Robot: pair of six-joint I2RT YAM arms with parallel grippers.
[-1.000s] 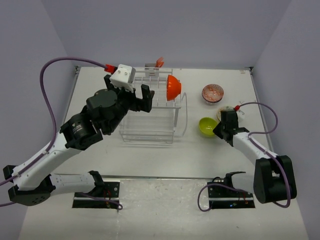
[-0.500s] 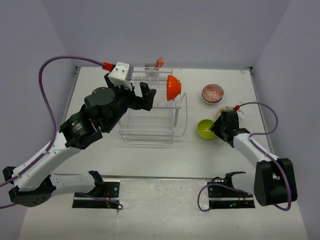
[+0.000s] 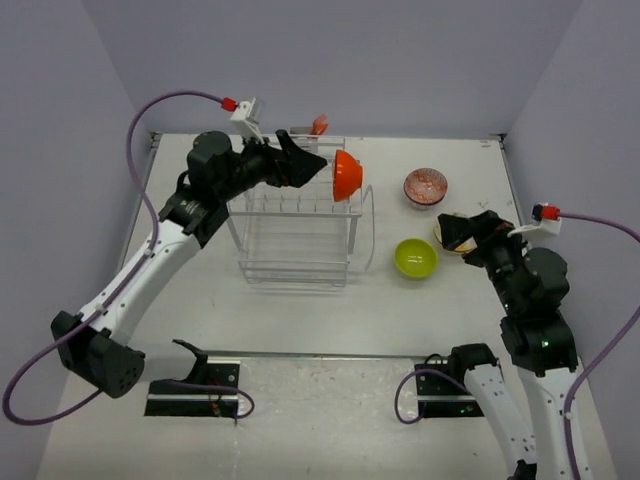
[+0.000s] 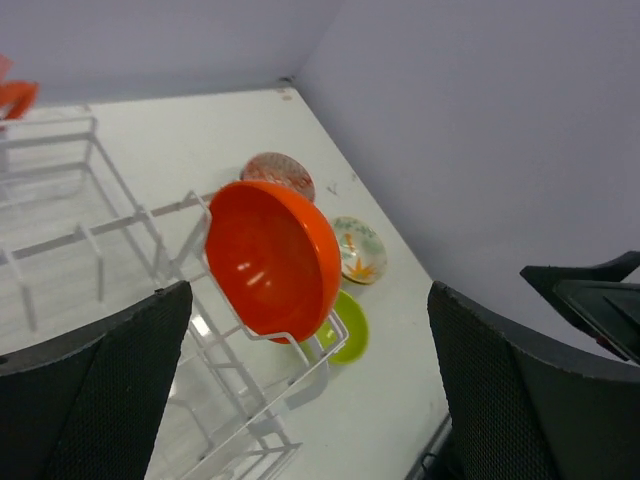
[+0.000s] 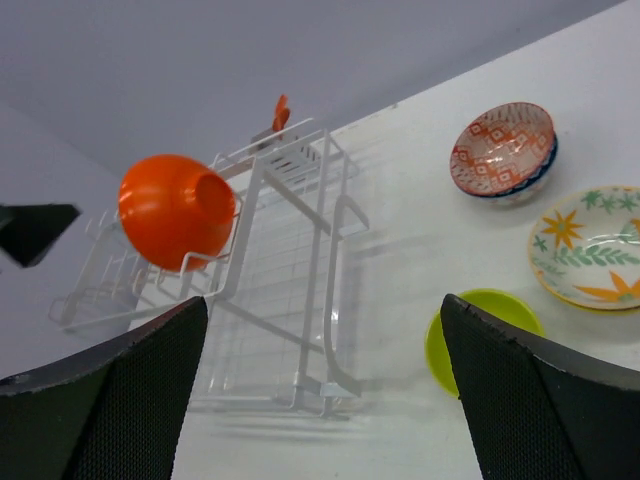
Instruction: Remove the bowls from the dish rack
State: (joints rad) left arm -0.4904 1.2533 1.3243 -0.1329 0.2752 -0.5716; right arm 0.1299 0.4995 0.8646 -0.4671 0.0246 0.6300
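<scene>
1 bowl left in the rack [image 3: 295, 265]: the orange bowl [image 3: 347, 175], on edge in the end slot at the rack's right, top tier. Hollow turned toward the left fingers [image 4: 100, 390], foot turned toward the right arm [image 3: 535, 290]. Rim near upright, so the bowl's axis about level, along the rack's length.

Left fingers spread wide, nothing between them, poised over the rack's top just left of the orange bowl, framing it on either side in the wrist view. Close, not touching.

Right fingers [image 5: 540, 390] spread wide too, holding nothing, raised above the surface [image 3: 300, 310] at its right side, well apart from the rack.

Out on the surface, right of the rack: green bowl [image 3: 415, 258], red-patterned bowl [image 3: 426, 186], floral bowl [image 5: 590, 245], each mouth up. Green nearest the rack; floral partly hidden under the right arm from above.

Judged next: the orange bowl, a job for the left arm [image 3: 160, 255], far the nearer. Straight ahead of its fingers. Likely needs 1 finger inside the hollow and 1 behind the wall, pinching the upper rim, then a lift clear of the wire before any sideways carry. Risk: snagging the slot wire and dragging the rack.
</scene>
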